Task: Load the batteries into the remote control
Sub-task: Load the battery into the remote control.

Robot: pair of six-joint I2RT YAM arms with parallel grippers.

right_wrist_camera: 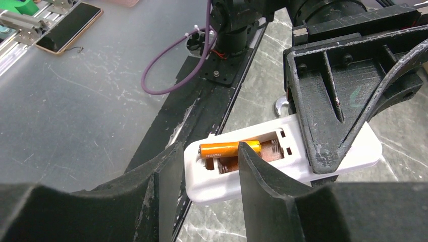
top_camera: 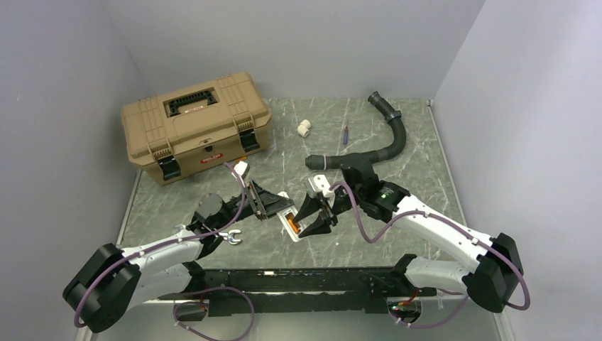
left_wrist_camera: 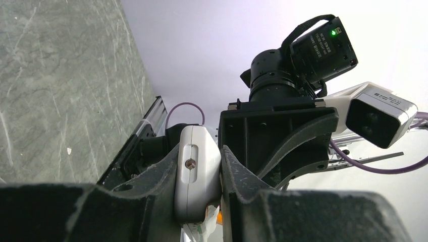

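The white remote control [top_camera: 291,222] is held off the table, back side up, between the two arms. My left gripper [top_camera: 278,208] is shut on one end of it; in the left wrist view its jaws [left_wrist_camera: 199,169] clamp the remote's narrow end [left_wrist_camera: 194,181]. An orange battery [right_wrist_camera: 227,149] lies in the far slot of the open recess. The near slot shows bare springs. My right gripper [right_wrist_camera: 211,151] is open and straddles the remote's [right_wrist_camera: 227,184] free end, with its right fingertip [right_wrist_camera: 248,154] against the battery. In the top view the right gripper [top_camera: 319,219] is at the remote's right.
A tan toolbox [top_camera: 195,124] stands at the back left. A white pipe fitting [top_camera: 304,128], a red-and-blue stick [top_camera: 346,133] and a black corrugated hose [top_camera: 394,128] lie at the back. A silver wrench [top_camera: 231,238] lies under the left arm.
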